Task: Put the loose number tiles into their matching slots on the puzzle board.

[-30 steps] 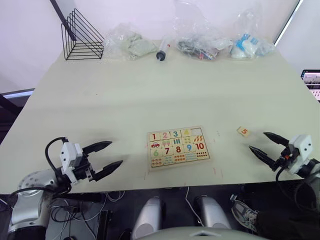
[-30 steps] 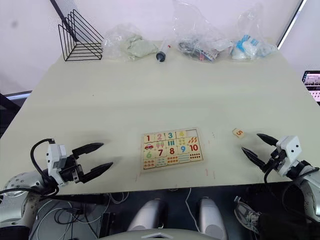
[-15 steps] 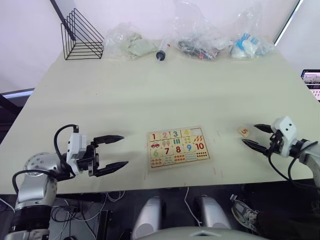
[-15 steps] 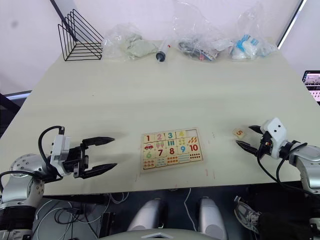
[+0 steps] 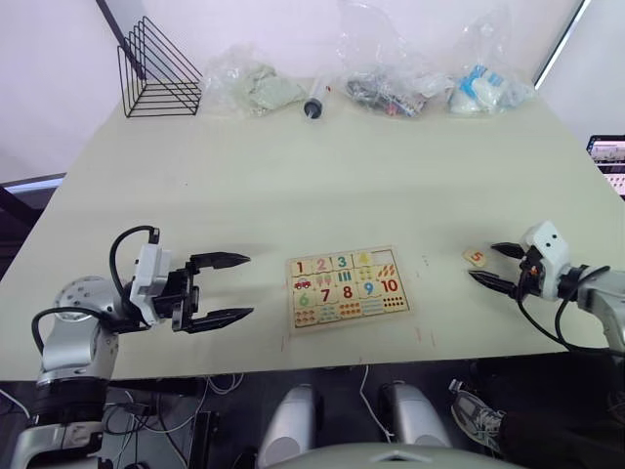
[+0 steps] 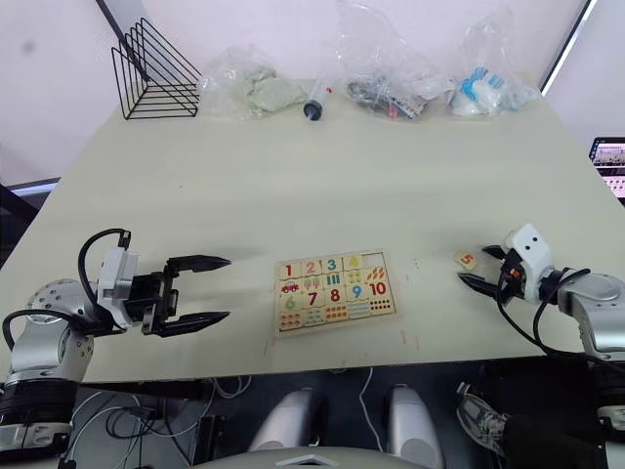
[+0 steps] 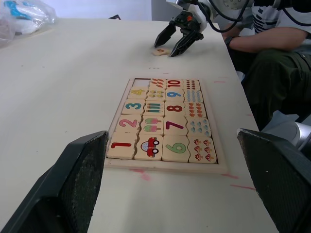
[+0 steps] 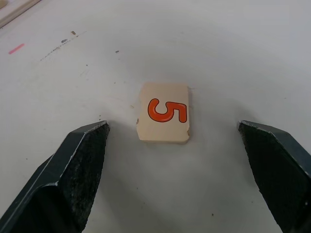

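- Tile [image 8: 164,113] with an orange 5 lies flat on the table [image 5: 312,176], loose, at about three o'clock from the board [image 5: 347,286] and well apart from it.
- Right gripper [image 8: 170,160] is spread wide, one finger either side of that tile, neither touching it; it holds nothing.
- Left gripper [image 5: 227,288] hangs open and empty at nine o'clock from the board, near its edge.
- Board looks nearly full; from the left wrist view the one bare slot [image 7: 141,82] seems to be in the digit row, between the 4 and the pictures beside the 10.
- To do the pick well, I would say lower the right fingers until they bracket the tile's two opposite edges squarely, then close slowly; the tile is thin, so a skewed or high pinch could flip it or push it away.
- Keeping the digit facing up should spare a turn at the slot.
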